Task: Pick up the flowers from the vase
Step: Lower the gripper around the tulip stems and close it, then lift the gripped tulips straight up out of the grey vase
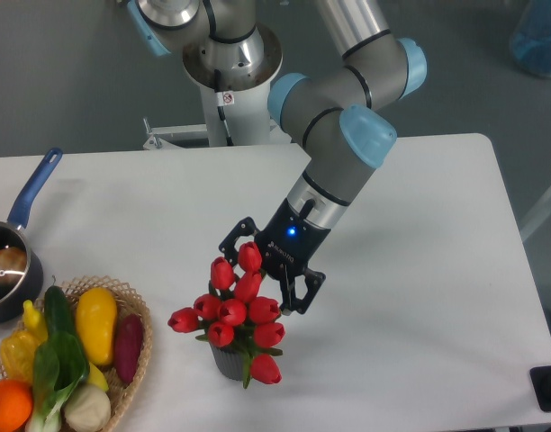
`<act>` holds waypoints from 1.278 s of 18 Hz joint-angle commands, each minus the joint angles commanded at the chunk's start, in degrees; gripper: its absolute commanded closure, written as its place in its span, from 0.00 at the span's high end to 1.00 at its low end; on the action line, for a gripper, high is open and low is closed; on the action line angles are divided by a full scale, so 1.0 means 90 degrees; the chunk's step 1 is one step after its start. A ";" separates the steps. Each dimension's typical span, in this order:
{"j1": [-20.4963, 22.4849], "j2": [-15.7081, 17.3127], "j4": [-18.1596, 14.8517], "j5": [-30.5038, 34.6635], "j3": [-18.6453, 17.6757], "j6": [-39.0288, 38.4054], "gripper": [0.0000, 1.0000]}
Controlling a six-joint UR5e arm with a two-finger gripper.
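End effector (260, 277) spread wide — fingers either side of the top flowers (235, 310), nothing gripped.

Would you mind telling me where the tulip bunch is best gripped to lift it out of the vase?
Probably the stems just under the heads, where the flowers narrow above the vase. Come from above and behind, as the open claw is placed now, since the blooms spread wider than the vase mouth.
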 joint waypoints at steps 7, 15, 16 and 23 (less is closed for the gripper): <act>-0.0029 0.0127 0.0010 -0.0019 0.0010 -0.0098 0.01; -0.0010 0.0225 0.0010 -0.0078 -0.0010 -0.0186 0.00; -0.0010 0.0234 0.0010 -0.0068 -0.0019 -0.0215 0.00; 0.0068 0.0634 0.0000 -0.0205 0.0088 -0.0966 0.00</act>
